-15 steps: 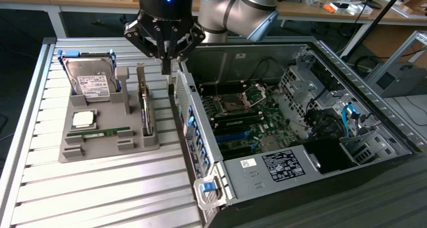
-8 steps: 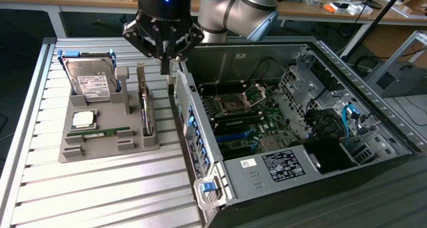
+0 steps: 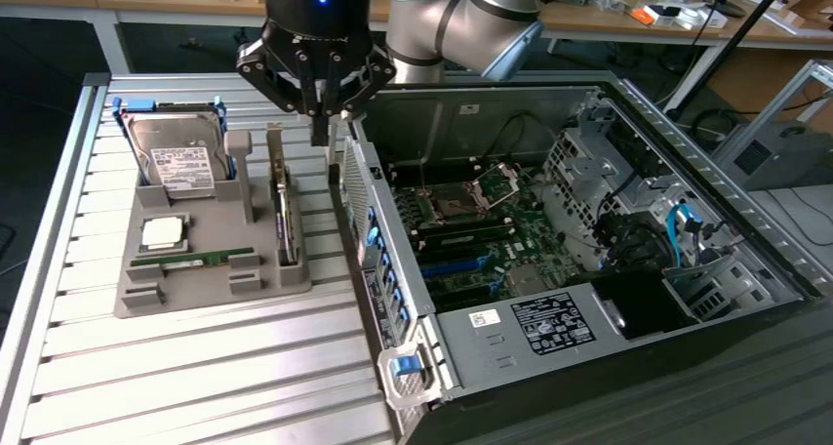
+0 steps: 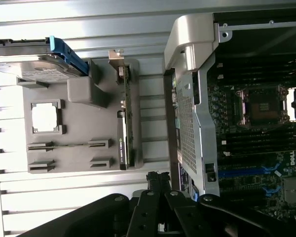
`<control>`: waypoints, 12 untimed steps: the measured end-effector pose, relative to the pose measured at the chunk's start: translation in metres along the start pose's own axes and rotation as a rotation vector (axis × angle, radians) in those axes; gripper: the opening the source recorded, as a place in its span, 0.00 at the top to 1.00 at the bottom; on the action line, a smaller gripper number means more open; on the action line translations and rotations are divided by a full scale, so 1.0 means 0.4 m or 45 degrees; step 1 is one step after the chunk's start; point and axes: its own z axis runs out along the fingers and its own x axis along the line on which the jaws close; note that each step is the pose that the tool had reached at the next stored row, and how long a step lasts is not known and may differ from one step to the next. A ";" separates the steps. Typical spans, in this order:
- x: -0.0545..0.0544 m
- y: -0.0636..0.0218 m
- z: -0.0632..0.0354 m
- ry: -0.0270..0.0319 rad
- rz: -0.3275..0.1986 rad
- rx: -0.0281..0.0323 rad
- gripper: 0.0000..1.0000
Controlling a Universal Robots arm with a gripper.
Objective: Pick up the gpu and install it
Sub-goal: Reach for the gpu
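- Silver slatted metal table point(image 3: 195, 367) carries everything; nothing lies loose on the slats.
- Grey moulded plastic tray point(image 3: 182, 294) sits at the exterior view's left and holds four parts in separate recesses.
- Far end of the tray: silver hard drive w/ white label point(image 3: 176, 157), in blue side rails, leaning tilted in its cradle.
- Mid tray: small square silver cpu chip point(image 3: 163, 233), lying flat in a square pocket.
- Just nearer than the chip: narrow green ram stick point(image 3: 195, 260), held on edge between two pairs of clips.
- Tray's right slot: the dark flat gpu point(image 3: 284, 216) w/ silver end bracket stands on its long edge, bracket at the far end, still seated in the tray.
- Black two-finger gripper point(image 3: 319, 133) hangs above the gap between tray and pc, near the gpu's bracket end but clear of it; fingers pressed together, nothing in them.
- Right of the gap: open black-and-silver pc case point(image 3: 521, 333) lying on its side, its perforated wall just beside the tray.
- Inside the case: dark green motherboard point(image 3: 489, 235) w/ square cpu socket point(image 3: 466, 196), blue slots, black cables and drive cage at the right.
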 end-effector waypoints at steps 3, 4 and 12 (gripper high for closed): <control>0.002 0.000 0.000 -0.0001 0.000 0.0000 0.89; 0.004 0.000 0.000 0.0000 0.000 0.0000 0.89; 0.008 -0.001 0.000 -0.0001 0.000 0.0007 0.89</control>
